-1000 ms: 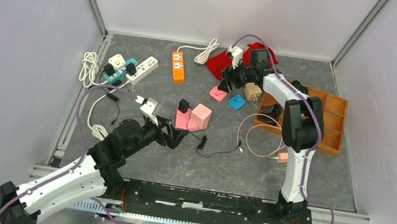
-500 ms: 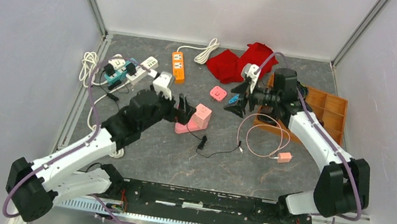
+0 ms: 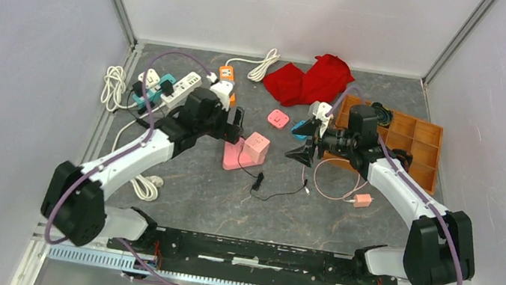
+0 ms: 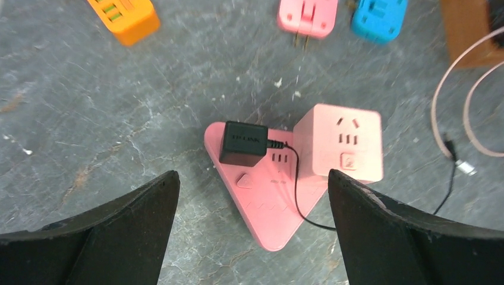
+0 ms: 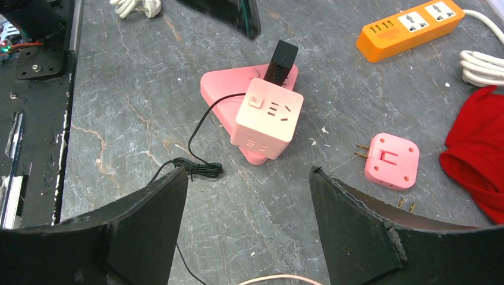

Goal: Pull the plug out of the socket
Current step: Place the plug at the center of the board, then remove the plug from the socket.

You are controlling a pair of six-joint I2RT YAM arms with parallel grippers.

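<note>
On triangular socket (image 4: pixel 267 214): boxy plug (image 4: pixel 243 142) (matte)

Arms (image 3: pixel 127 162): white shells, rounded.
Joints (image 3: pixel 438 250): black housings.
Cables (image 3: pixel 172 54): lilac, looping beside each arm.
Fingers (image 4: pixel 119 225): matte black, broad wedges, pointed tips.

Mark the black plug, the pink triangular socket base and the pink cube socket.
black plug (image 4: pixel 243 142), left wrist view, on its labelled top face.
pink triangular socket base (image 4: pixel 270 208), left wrist view, on the bare surface near its lower corner.
pink cube socket (image 5: pixel 270 113), right wrist view, on its top face by the slots.
</note>
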